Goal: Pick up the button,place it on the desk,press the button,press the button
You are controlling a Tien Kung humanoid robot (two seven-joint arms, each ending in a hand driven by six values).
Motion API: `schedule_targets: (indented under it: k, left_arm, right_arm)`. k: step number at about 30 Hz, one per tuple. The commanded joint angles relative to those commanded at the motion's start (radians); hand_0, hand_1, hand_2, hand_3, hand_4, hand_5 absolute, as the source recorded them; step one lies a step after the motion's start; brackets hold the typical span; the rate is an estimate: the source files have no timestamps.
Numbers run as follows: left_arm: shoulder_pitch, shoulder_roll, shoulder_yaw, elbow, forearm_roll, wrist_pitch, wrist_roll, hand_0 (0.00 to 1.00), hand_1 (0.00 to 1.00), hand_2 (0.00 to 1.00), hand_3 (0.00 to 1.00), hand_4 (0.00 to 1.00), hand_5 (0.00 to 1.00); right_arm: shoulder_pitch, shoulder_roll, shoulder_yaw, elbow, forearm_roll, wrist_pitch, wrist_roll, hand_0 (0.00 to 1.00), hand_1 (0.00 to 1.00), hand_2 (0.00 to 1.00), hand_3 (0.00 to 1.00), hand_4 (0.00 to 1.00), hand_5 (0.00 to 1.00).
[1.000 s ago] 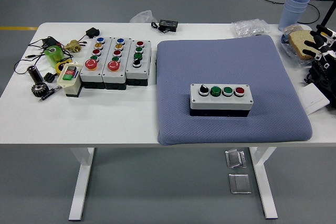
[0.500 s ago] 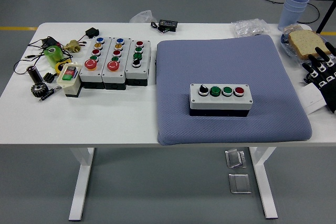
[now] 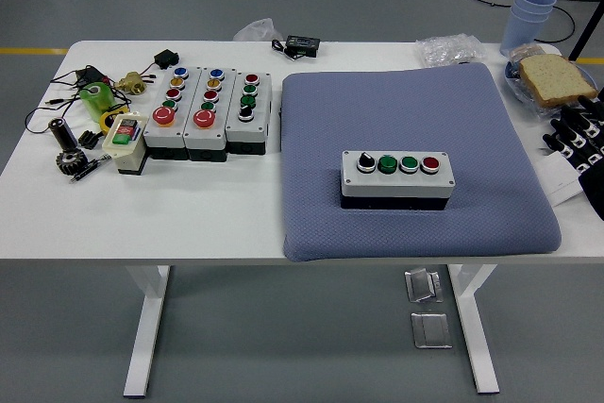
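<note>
A grey button box (image 3: pixel 397 176) with a black selector knob, two green buttons and a red button lies on the blue pad (image 3: pixel 415 224) at the table's right half. Three more grey button boxes (image 3: pixel 206 112) stand side by side at the back left. My right hand (image 3: pixel 578 133) is at the picture's right edge, right of the pad, fingers spread and empty, well apart from the box. My left hand is out of view.
A small yellow switch box (image 3: pixel 124 139), a green tape roll (image 3: pixel 95 98), a gear and cables lie at the far left. Sliced bread on a plate (image 3: pixel 550 76), stacked blue cups (image 3: pixel 530 12), a plastic bag (image 3: pixel 447 48) and a black adapter (image 3: pixel 303 43) are along the back.
My right hand has drawn back toward the right edge and lower, off the bread plate. Nothing on the table has moved.
</note>
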Motion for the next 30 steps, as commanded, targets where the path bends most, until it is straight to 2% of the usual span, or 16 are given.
schedule_targets:
  k: [5,7,11,13,22,24,25,30]
  left_arm:
    - [-0.002,0.000,0.005,0.000,-0.002,-0.001,-0.001,0.536,0.420,0.423,0.420,0.257,0.474]
    - [-0.002,0.000,0.005,0.000,-0.004,-0.001,-0.001,0.537,0.420,0.423,0.419,0.258,0.475]
    - [-0.003,0.000,0.003,0.000,0.001,-0.001,0.000,0.537,0.420,0.423,0.419,0.258,0.475]
    - [-0.003,0.000,0.002,0.000,0.002,-0.001,0.000,0.536,0.420,0.423,0.419,0.258,0.475]
    - [-0.002,0.000,0.005,0.000,0.007,-0.003,0.001,0.537,0.420,0.423,0.419,0.258,0.475]
    - [-0.002,0.000,0.005,0.000,0.009,-0.003,0.001,0.537,0.420,0.423,0.419,0.258,0.475]
    - [-0.002,0.000,0.006,0.000,0.007,-0.004,0.001,0.536,0.420,0.424,0.419,0.258,0.476]
    - [-0.002,0.000,0.009,0.000,0.005,-0.004,0.001,0.536,0.420,0.424,0.419,0.258,0.476]
  right_arm:
    - [-0.003,0.007,-0.010,-0.006,-0.117,-0.034,0.019,0.714,0.676,0.723,0.726,0.799,0.449]
    - [-0.003,0.009,-0.020,-0.010,-0.129,-0.056,0.054,0.692,0.653,0.703,0.738,0.793,0.454]
    - [-0.006,0.020,-0.052,-0.026,-0.173,-0.118,0.168,0.692,0.653,0.703,0.738,0.793,0.454]
    - [-0.008,0.025,-0.061,-0.032,-0.213,-0.132,0.189,0.684,0.643,0.694,0.731,0.784,0.464]
    - [-0.013,0.039,-0.054,-0.045,-0.275,-0.134,0.184,0.679,0.641,0.692,0.726,0.781,0.467]
    - [-0.014,0.039,-0.044,-0.046,-0.278,-0.127,0.174,0.679,0.641,0.692,0.726,0.781,0.467]
    - [-0.015,0.040,-0.038,-0.046,-0.281,-0.121,0.165,0.668,0.631,0.670,0.679,0.778,0.472]
    - [-0.020,0.040,-0.007,-0.047,-0.312,-0.100,0.117,0.668,0.631,0.670,0.679,0.778,0.472]
